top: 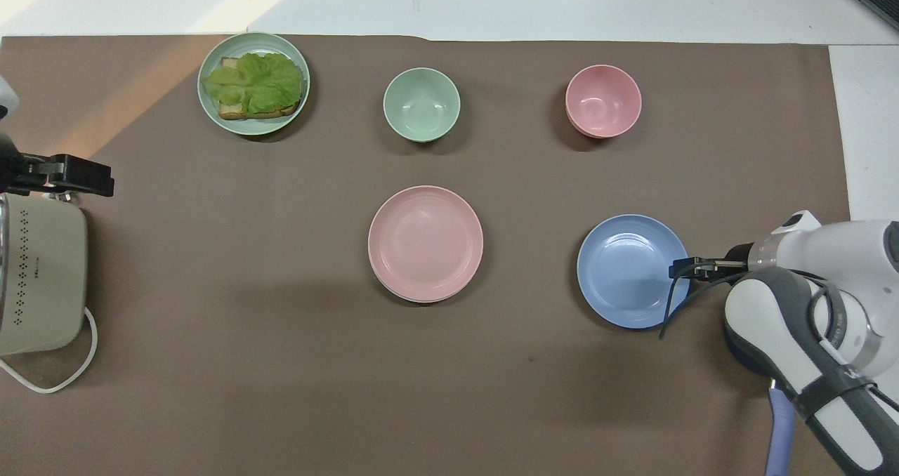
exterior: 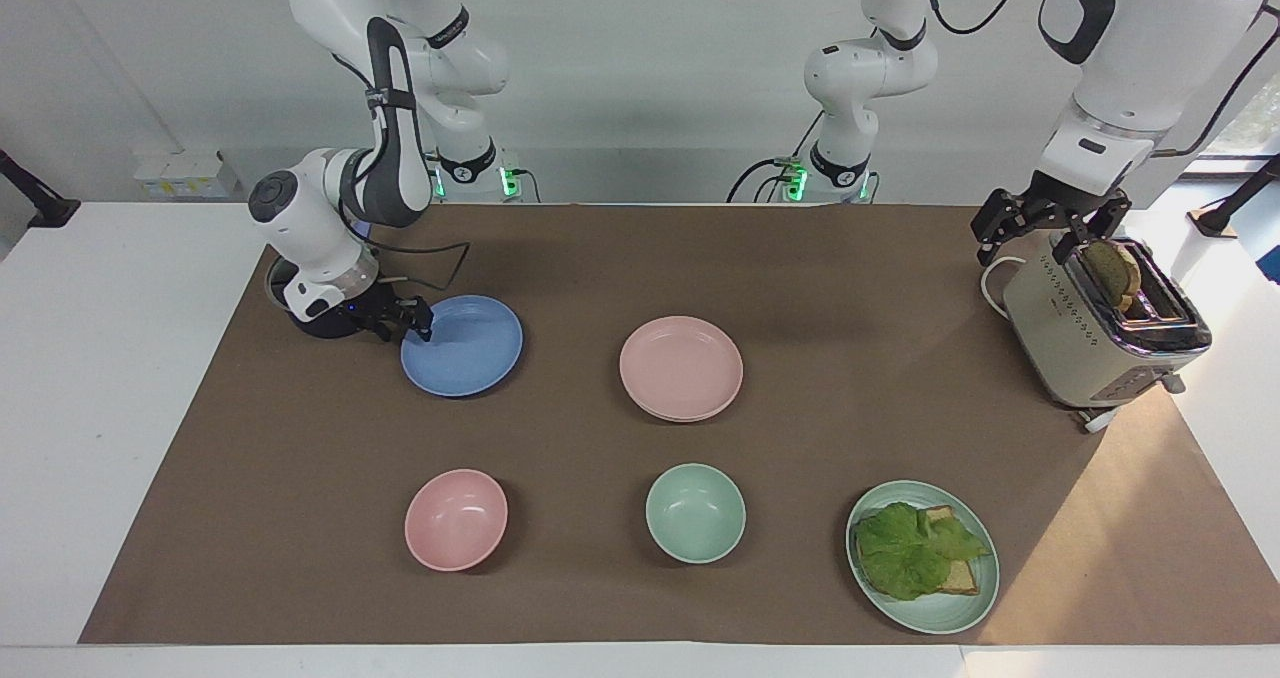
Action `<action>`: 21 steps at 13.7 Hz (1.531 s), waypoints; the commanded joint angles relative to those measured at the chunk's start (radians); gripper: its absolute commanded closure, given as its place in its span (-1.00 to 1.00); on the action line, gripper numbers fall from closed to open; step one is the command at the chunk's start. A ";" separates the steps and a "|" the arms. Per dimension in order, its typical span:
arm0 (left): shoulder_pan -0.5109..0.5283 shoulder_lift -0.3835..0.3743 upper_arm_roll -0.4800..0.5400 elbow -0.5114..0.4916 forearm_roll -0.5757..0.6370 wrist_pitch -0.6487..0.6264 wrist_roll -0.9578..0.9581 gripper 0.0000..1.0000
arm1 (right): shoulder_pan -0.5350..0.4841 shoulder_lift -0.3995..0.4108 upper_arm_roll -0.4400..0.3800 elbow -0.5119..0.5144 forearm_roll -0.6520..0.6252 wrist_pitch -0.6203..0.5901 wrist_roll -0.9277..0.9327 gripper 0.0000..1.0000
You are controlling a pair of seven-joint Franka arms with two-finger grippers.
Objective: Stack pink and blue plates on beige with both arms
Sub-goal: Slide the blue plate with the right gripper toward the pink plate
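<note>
Blue plate [exterior: 462, 345] rim between right jaws

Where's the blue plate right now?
The blue plate lies on the brown mat toward the right arm's end of the table, beside the pink plate, with the right gripper at its rim.

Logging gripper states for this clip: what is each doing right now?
Left gripper: open, empty, over the toaster.
Right gripper: at the blue plate's rim; grip cannot be told.
</note>
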 commanded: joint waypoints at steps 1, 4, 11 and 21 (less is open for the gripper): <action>0.007 -0.009 -0.004 0.003 0.013 -0.017 0.010 -1.00 | -0.014 0.002 0.004 0.003 0.035 0.017 -0.035 1.00; 0.007 -0.009 -0.004 0.003 0.013 -0.017 0.010 -1.00 | -0.013 0.004 0.003 0.015 0.033 0.003 -0.034 1.00; 0.005 -0.010 -0.006 0.003 0.011 -0.017 0.012 -1.00 | 0.039 -0.065 0.030 0.167 0.033 -0.178 0.041 1.00; -0.021 -0.009 0.051 0.003 0.011 -0.017 0.009 -1.00 | 0.423 0.062 0.032 0.313 0.033 -0.048 0.472 1.00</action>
